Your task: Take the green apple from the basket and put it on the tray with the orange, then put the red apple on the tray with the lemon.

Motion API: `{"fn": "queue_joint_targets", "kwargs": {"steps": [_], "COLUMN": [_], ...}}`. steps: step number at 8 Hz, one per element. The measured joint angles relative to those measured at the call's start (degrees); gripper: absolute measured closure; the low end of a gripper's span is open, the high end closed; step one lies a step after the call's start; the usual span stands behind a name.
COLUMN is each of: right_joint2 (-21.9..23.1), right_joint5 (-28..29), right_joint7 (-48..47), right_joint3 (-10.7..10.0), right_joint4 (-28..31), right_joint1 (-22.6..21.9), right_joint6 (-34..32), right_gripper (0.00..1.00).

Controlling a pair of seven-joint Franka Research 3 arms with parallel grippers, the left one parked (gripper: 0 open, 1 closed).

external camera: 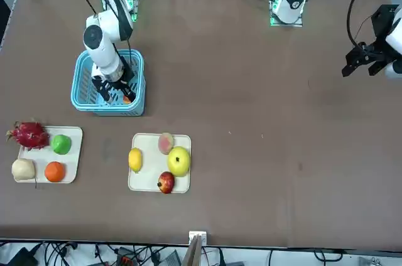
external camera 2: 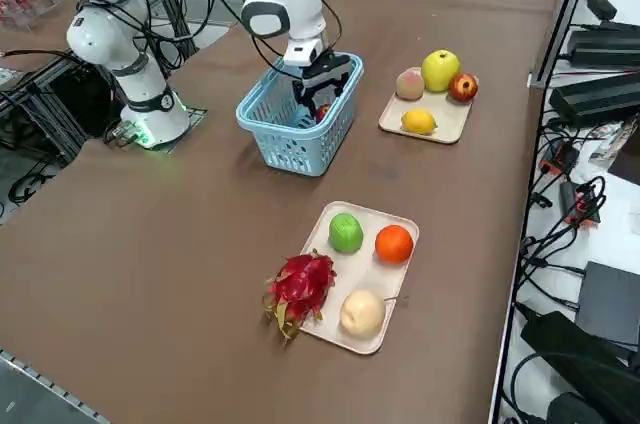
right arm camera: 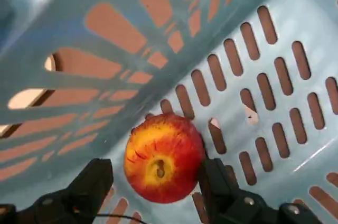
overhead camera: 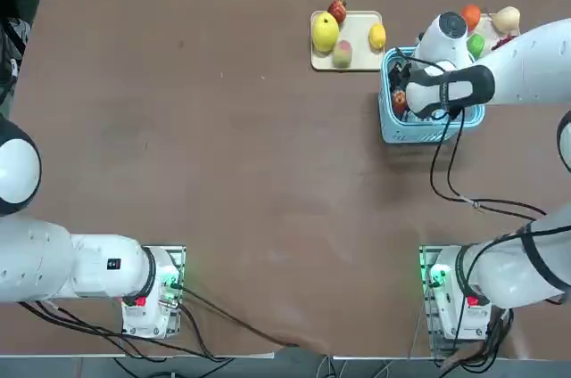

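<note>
I judge this to be the second half of the job: the small round red apple with the yellow patch sits inside the light blue slatted plastic basket, against its wall. The bright green apple is already on the flat cream tray — the one with the round orange fruit. My right gripper is down in the basket, its two fingers parted wide, one to each side of the apple. The right-hand one in the wrist view looks close against the skin, the other stands off; nothing appears gripped.

Next, I would centre the fingers on the apple, close gently and lift straight up — clear of the slatted wall and rim — then carry it to the other cream tray, where the yellow lemon lies. Bare space there is limited, so I'd pick the spot carefully.

I can read no brand, label or writing anywhere.
</note>
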State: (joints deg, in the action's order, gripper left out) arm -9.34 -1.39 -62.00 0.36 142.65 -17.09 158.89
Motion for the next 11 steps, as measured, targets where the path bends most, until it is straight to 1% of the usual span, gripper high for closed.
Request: {"fn": "queue_joint_targets", "kwargs": {"steps": [3, 11], "right_joint2": [-1.22, -3.33], "right_joint5": [0.00, 0.00], "right_joint7": [-0.03, -0.16], "right_joint3": [-0.13, -0.13], "right_joint4": [0.00, 0.02], "right_joint1": [0.00, -0.18], "right_joint6": [2.70, 5.00], "right_gripper": [0.00, 0.00]}}
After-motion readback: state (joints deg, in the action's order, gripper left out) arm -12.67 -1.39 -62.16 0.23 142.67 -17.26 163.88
